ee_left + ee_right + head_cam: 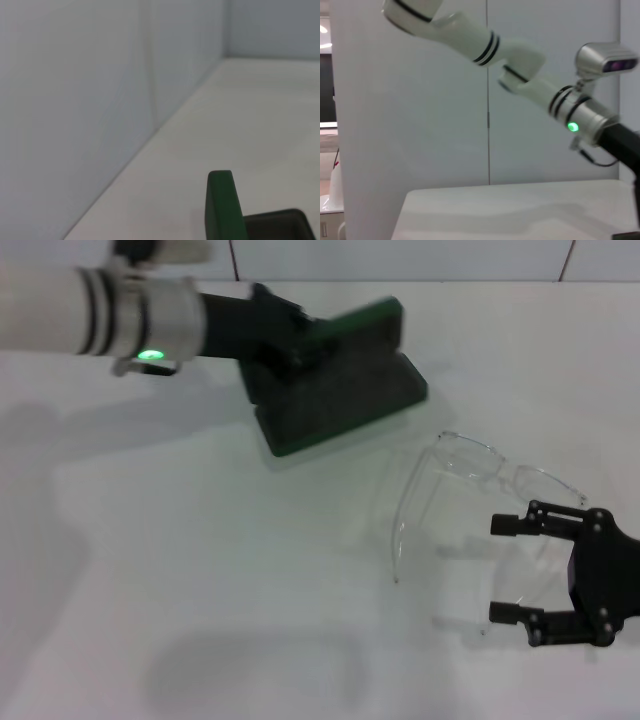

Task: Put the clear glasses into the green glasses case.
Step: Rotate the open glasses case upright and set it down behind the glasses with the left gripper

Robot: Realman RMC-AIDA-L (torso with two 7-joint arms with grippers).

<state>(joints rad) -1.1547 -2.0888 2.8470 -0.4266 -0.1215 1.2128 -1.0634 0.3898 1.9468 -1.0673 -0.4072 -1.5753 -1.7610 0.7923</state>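
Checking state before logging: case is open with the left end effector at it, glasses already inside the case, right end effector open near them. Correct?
Not quite. The head view shows the clear glasses lying on the table, beside the green glasses case, not inside. Left end effector is at the open case; right end effector is open by the glasses.

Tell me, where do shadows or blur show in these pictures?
Head view: soft grey shadows on the white table, the transparent plastic glasses barely visible, the left arm blurred. Left wrist view: the dark green oblong case blurred at its edge.
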